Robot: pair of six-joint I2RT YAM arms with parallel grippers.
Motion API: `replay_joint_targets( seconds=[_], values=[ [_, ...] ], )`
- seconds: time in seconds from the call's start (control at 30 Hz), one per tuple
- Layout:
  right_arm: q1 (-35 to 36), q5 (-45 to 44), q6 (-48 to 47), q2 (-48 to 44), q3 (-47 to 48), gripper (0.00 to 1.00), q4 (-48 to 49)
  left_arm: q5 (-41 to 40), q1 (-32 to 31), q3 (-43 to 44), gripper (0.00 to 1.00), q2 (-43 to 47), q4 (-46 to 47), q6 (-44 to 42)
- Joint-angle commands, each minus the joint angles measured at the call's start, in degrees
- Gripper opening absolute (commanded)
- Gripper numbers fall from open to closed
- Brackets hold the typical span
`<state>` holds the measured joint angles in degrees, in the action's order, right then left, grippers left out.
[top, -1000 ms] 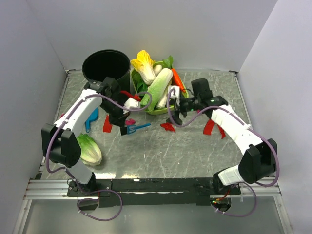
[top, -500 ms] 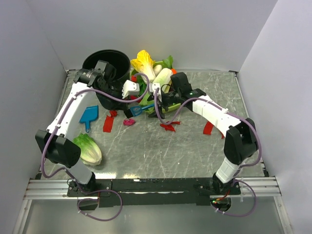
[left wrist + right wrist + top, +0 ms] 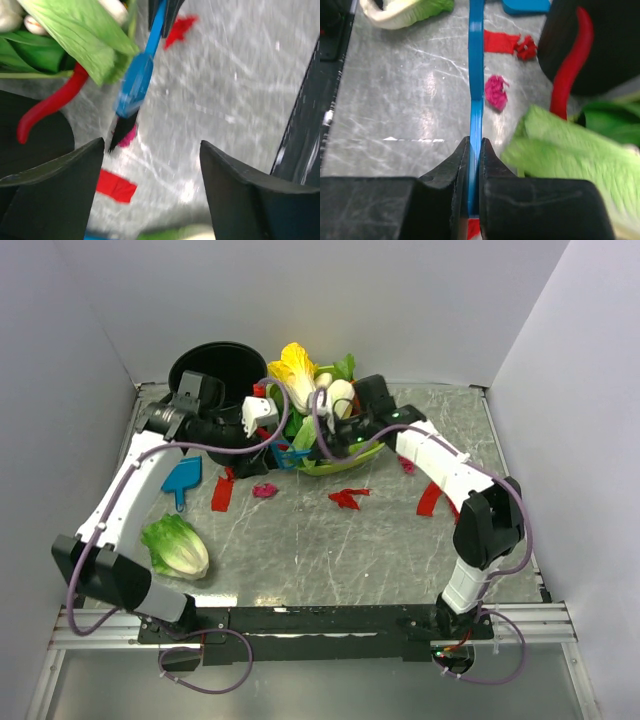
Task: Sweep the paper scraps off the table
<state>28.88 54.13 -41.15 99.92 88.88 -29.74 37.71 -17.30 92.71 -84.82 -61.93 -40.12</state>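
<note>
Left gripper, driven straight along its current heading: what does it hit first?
Probably the blue brush that the right gripper holds: in the left wrist view its bristle end lies just ahead of the open left gripper. Beyond it, the table and a pink paper scrap. Depth is unclear.

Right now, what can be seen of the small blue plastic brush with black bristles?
The small blue plastic brush with black bristles has a slim flat handle widening into a broader head that ends in a dark tuft. The right gripper is shut on the handle's end, clamping its flat faces. The brush hangs tilted, bristles lowest, over the grey-green marbled table beside the green leafy vegetables, its tip well above a magenta-pink paper wad. The bristles do not touch the table.
</note>
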Motion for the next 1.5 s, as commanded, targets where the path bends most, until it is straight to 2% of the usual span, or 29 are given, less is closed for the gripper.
replay_joint_targets(
  seconds=[0.0, 0.03, 0.13, 0.27, 0.47, 0.57, 0.63, 0.67, 0.7, 0.73, 0.77, 0.83, 0.87, 0.97, 1.0, 1.03, 1.07, 1.1, 1.13, 1.17, 1.23, 1.37, 1.43, 1.47],
  values=[
    [-5.0, 6.2, 3.3, 0.4, 9.3, 0.00, -11.4, 2.5, -0.2, -4.5, 0.85, 5.8, 21.7, 13.9],
    [-5.3, 6.8, 1.0, 0.7, 11.4, 0.00, -17.8, 3.7, -0.3, -4.4, 0.86, 5.7, 23.3, 16.5],
    [-6.2, 7.7, -4.1, 2.0, 17.5, 0.00, -25.1, 7.6, -0.3, -1.1, 0.86, 2.6, 24.1, 18.7],
    [-6.3, 6.1, -8.3, 4.2, 23.3, 0.00, -34.2, 14.5, -0.7, 3.9, 0.84, -2.3, 18.8, 12.9],
    [-5.9, 6.5, -7.1, 5.7, 26.3, 0.00, -34.7, 13.9, -2.6, 4.7, 0.80, -4.7, 21.5, 11.0],
    [-5.9, 6.9, -3.8, 6.5, 27.8, 0.00, -32.4, 14.7, -3.4, 7.2, 0.71, -7.3, 17.7, 8.2],
    [-5.9, 7.0, -1.5, 6.7, 28.4, 0.00, -31.0, 15.6, -3.4, 9.9, 0.55, -8.5, 15.7, 6.6],
    [-5.9, 6.8, 0.1, 6.9, 28.3, 0.00, -30.6, 16.4, -3.4, 11.8, 0.43, -9.7, 13.4, 5.8],
    [-5.9, 6.3, 1.6, 6.7, 28.3, 0.01, -28.6, 16.7, -3.4, 12.8, 0.37, -10.5, 12.4, 4.9],
    [-6.3, 6.4, 4.5, 6.7, 28.3, 0.01, -27.9, 17.0, -3.4, 14.6, 0.20, -12.1, 9.6, 4.4],
    [-6.8, 7.1, 6.2, 6.7, 28.2, 0.07, -25.7, 18.1, -3.3, 15.6, 0.12, -12.9, 8.5, 4.1],
    [-8.8, 9.4, 13.3, 6.2, 27.4, 0.31, -22.4, 19.7, -2.7, 17.2, 0.01, -14.8, 7.0, 4.7],
    [-9.7, 11.1, 15.2, 5.6, 27.0, 0.51, -21.0, 21.4, -1.6, 17.5, 0.01, -15.0, 6.8, 6.1],
    [-14.3, 17.8, 26.2, 2.9, 21.8, 0.69, -11.3, 24.8, 1.0, 17.7, 0.01, -15.7, 8.9, 10.9],
    [-15.6, 19.6, 30.5, 0.8, 19.3, 0.72, -0.5, 27.5, 1.7, 17.9, 0.01, -15.9, 9.3, 12.4],
    [-16.7, 22.2, 40.7, -0.3, 13.5, 0.76, 5.6, 28.6, 2.2, 18.1, 0.01, -16.5, 9.5, 13.7],
    [-18.8, 23.1, 46.6, -1.5, 10.3, 0.77, 13.9, 30.0, 2.8, 18.4, 0.01, -16.9, 8.8, 15.2],
    [-19.4, 23.9, 51.9, -3.0, 7.2, 0.77, 27.8, 31.6, 2.9, 18.8, 0.01, -17.5, 7.7, 15.1],
    [-19.9, 24.7, 60.0, -3.6, 2.4, 0.78, 34.6, 32.2, 3.0, 18.7, 0.01, -17.7, 7.5, 15.2],
    [-20.3, 26.6, 62.5, -3.4, 1.2, 0.77, 38.2, 32.6, 3.0, 17.9, 0.01, -17.6, 8.0, 16.5],
    [-20.2, 28.7, 64.3, -2.2, 0.9, 0.77, 40.7, 33.3, 3.0, 14.8, 0.01, -16.0, 11.4, 18.1],
    [-18.5, 29.5, 65.5, -1.8, -2.3, 0.79, 45.0, 34.6, 3.5, 14.7, 0.01, -16.0, 10.5, 18.7],
    [-17.0, 28.8, 59.7, -1.2, -0.5, 0.77, 41.4, 35.9, 3.9, 14.7, 0.01, -16.2, 11.1, 19.1],
    [-16.3, 27.7, 55.6, -1.0, 0.9, 0.75, 31.8, 36.2, 4.2, 14.7, 0.01, -16.3, 11.3, 19.8]
  ],
)
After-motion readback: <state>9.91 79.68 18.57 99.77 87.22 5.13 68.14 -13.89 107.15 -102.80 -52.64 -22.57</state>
